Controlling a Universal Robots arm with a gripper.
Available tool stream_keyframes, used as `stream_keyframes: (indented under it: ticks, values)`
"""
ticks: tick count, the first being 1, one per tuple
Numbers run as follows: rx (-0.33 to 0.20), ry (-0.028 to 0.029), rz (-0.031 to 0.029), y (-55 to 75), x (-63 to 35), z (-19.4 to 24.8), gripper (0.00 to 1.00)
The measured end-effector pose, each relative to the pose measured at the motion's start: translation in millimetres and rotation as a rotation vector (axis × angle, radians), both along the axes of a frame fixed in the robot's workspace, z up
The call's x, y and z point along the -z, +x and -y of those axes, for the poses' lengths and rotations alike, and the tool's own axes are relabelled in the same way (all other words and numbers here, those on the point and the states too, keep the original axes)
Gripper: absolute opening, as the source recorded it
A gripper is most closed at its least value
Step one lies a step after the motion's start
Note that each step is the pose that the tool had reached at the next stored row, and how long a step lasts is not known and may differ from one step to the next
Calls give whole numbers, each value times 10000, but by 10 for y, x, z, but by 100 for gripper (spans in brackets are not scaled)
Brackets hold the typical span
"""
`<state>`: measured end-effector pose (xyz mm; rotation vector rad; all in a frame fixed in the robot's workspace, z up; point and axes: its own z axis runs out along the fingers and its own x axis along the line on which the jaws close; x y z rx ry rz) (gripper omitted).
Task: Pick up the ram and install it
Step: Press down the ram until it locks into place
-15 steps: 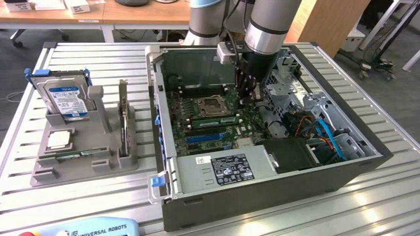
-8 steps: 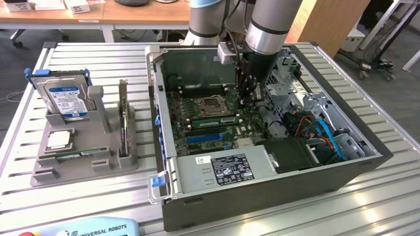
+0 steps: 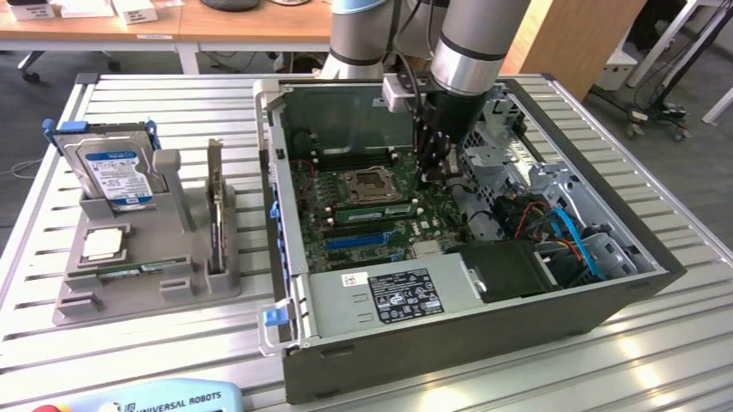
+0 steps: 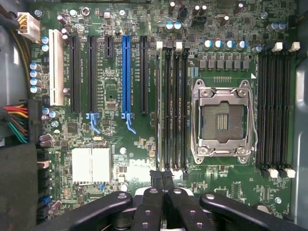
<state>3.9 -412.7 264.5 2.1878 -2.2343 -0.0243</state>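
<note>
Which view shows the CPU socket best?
Wrist view: the CPU socket faces the camera squarely, its metal frame and contact field unobstructed. The exterior view shows it at a slant, deep in the open computer case, next to the arm.

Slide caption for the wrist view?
Shut gripper at the end of the memory slots, beside the empty CPU socket.

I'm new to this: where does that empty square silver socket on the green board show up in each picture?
Exterior view: the socket sits mid-board inside the open case.
Wrist view: the socket lies between two banks of black memory slots.
Shared landmark: the long blue slot on the same board.
</note>
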Motion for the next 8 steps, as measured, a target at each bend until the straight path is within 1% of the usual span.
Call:
stream_keyframes:
  ticks: [8]
  values:
    - [0, -4, -1, 0, 74, 1, 10]
